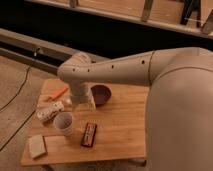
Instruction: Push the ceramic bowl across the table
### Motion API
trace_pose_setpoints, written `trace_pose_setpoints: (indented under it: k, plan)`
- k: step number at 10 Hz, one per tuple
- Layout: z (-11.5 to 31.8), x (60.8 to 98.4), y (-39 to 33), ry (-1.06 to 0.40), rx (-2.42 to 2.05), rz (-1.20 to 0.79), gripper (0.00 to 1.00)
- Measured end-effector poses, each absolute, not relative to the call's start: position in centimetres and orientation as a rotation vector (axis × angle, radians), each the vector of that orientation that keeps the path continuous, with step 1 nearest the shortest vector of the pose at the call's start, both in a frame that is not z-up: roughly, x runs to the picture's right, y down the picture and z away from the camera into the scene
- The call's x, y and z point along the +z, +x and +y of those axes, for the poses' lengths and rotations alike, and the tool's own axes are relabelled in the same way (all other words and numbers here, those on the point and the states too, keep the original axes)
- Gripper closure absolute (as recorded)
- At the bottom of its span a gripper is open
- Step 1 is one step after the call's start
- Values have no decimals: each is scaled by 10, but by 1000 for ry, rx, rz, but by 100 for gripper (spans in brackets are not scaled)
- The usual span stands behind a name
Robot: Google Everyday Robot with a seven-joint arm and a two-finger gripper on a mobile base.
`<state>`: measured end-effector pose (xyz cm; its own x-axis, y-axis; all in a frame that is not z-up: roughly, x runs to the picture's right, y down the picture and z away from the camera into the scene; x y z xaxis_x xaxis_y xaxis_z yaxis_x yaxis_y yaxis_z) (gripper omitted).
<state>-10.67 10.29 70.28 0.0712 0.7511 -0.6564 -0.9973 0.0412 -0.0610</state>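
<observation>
The ceramic bowl (102, 94) sits near the middle of the table's (122, 130) far edge, and the gripper (84, 106) hangs just at its left rim, partly open and well above the bowl, not touching it. The bowl shows only its dark maroon inside, and the white cup (64, 123) toward the front-left shows only a pale inside. An orange object (59, 93) lies near the far-left corner, a pale square piece (37, 146) at the front-left corner, and a grey floor (15, 75) beyond.
</observation>
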Motion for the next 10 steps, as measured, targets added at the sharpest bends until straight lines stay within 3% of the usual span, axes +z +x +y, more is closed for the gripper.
trace_pose_setpoints:
  k: [10]
  plan:
    - [126, 736, -68, -501, 1442, 545, 35]
